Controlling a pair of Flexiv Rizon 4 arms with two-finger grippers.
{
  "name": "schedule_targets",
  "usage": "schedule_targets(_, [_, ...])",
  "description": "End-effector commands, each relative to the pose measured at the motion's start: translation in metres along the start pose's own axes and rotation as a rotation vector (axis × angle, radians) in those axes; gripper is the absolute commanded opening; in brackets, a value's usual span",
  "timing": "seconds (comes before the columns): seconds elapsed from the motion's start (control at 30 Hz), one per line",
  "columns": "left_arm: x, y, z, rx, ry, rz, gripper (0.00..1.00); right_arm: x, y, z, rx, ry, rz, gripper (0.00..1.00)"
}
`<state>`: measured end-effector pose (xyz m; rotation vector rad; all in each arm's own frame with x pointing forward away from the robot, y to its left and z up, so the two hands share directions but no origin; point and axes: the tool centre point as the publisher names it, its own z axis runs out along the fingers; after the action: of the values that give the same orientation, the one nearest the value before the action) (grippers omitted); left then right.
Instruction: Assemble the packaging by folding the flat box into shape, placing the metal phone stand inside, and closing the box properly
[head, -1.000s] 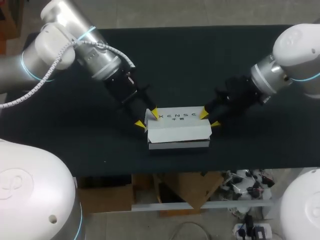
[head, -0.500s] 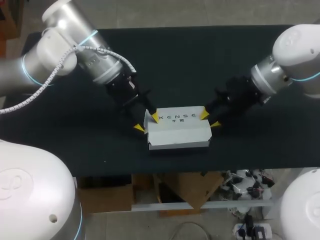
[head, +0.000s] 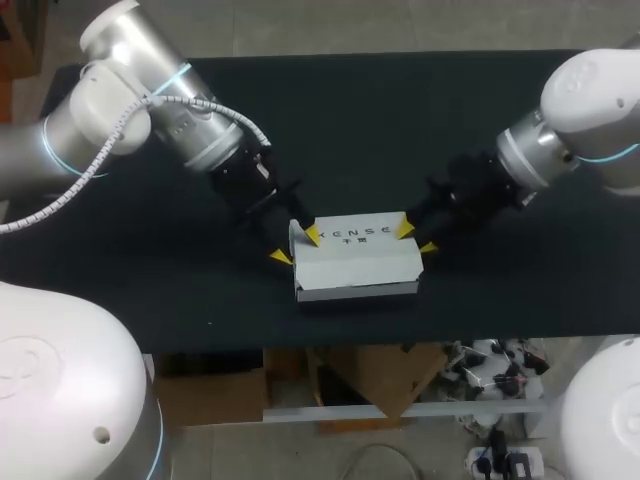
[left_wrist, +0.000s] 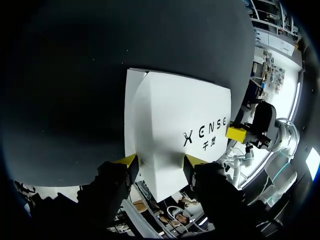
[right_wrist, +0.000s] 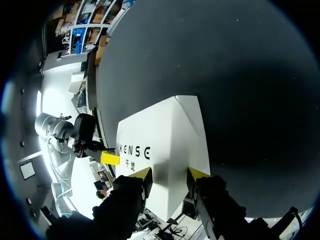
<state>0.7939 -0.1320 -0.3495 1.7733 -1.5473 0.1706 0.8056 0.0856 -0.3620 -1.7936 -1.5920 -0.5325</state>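
Sitting near the front-middle of the table (head: 400, 120), the box (head: 355, 262) lies flat with its long axis running side to side in the head view. One short end points at each arm, and the printed top faces up. It's plain white cardboard, matte, with crisp folded edges. A darker grey strip shows under the white top along the near long side. At the left end a narrow flap (left_wrist: 131, 120) angles off the main panel.

The left gripper (head: 296, 245) is at the box's left end with its fingers spread, not clamped. One yellow tip is on top near the print and the other is at the flap's outer edge. The left arm (head: 150, 110) comes down diagonally from the far left corner, silver and white, with a corded cable looping over it.

The right gripper (head: 416, 238) mirrors that at the right end. It's open too, with one tip on the top panel and the other against the end's edge. The right arm (head: 580, 110) slants in from the far right.

The table cover is black cloth, dull and smooth.
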Motion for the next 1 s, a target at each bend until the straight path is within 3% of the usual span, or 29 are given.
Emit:
schedule_targets(0.03, [0.002, -0.003, 0.003, -0.016, 0.017, -0.007, 0.58, 0.004, -0.001, 0.003, -0.001, -0.002, -0.001, 0.46])
schedule_targets(1.0, [0.013, 0.002, -0.005, -0.035, 0.014, -0.066, 0.53, 0.008, 0.0, -0.012, 0.0, -0.004, 0.019, 0.47])
